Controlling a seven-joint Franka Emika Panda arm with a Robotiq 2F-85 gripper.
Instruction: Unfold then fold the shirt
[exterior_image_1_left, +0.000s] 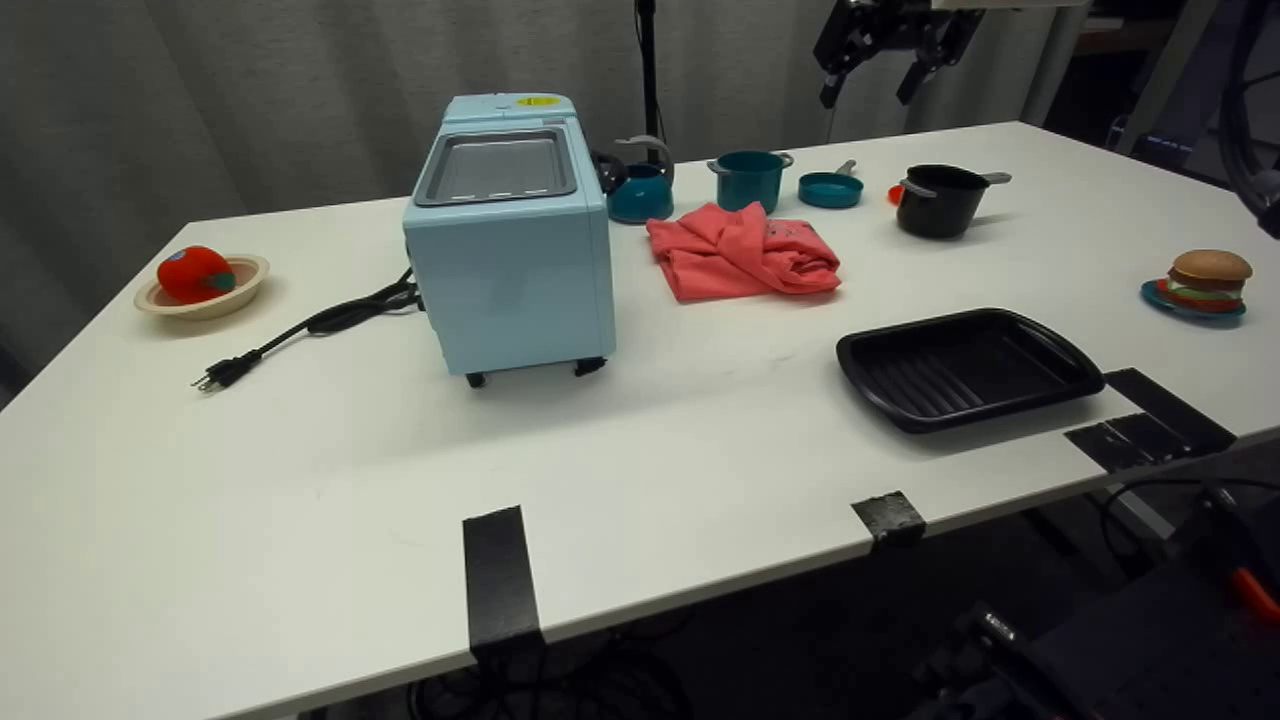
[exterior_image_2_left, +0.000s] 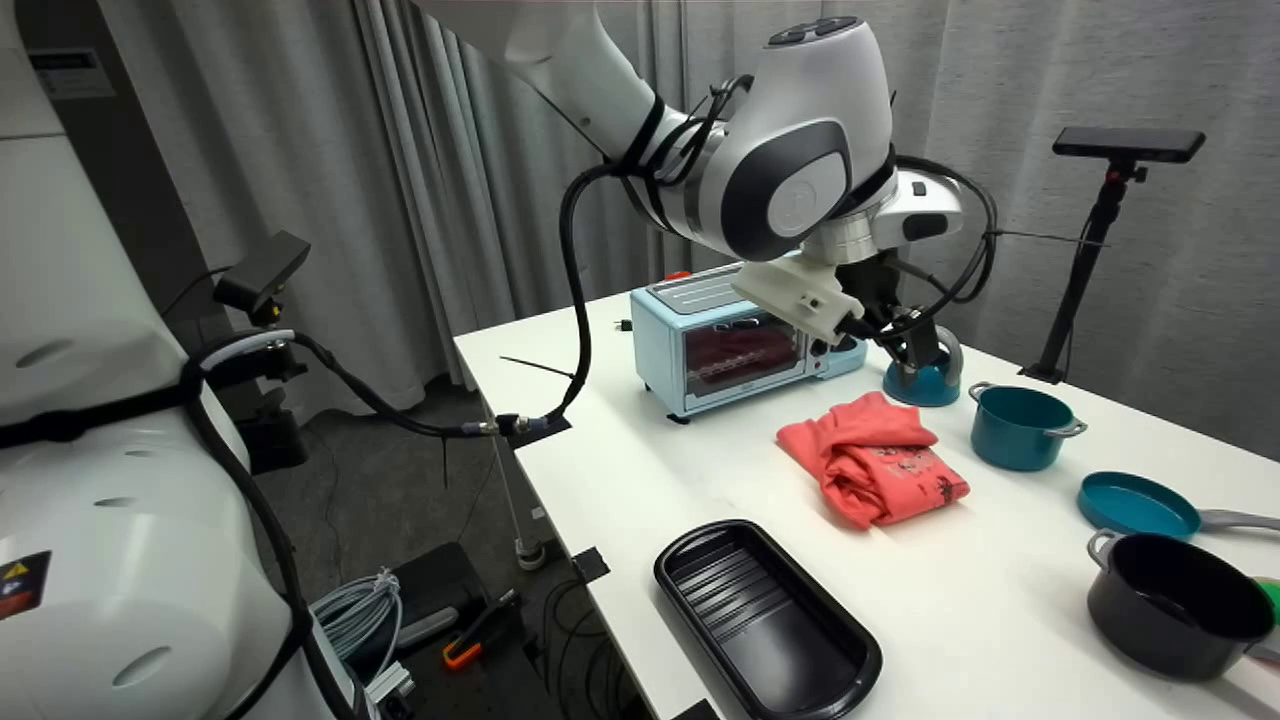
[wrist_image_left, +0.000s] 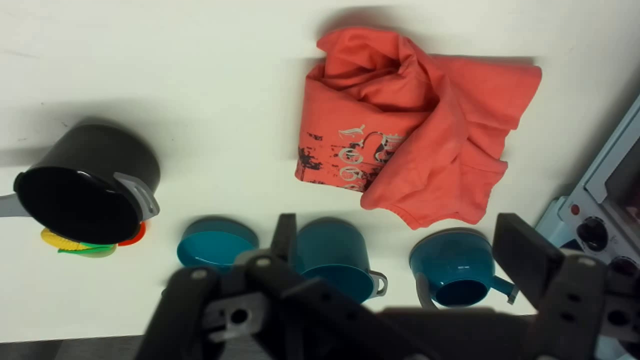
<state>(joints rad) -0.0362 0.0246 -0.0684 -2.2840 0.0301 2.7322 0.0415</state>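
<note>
On the white counter (exterior_image_1_left: 700, 450): coral shirt (wrist_image_left: 430, 150) in a loose rumpled heap, toaster oven (exterior_image_1_left: 515, 280) off one flank, teal pot (exterior_image_1_left: 750, 185) near. Broad stretch of counter surface between shirt and black pan (exterior_image_2_left: 775, 625); pan near counter edge. Jaws spread wide, above and apart from shirt.

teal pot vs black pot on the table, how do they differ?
Handles: the teal pot has two small loops; the black pot has one loop and one long handle.
Place: the teal pot sits nearer the red shirt than the black pot does.
Shared: both stand upright, open-topped, with grey handles.
</note>
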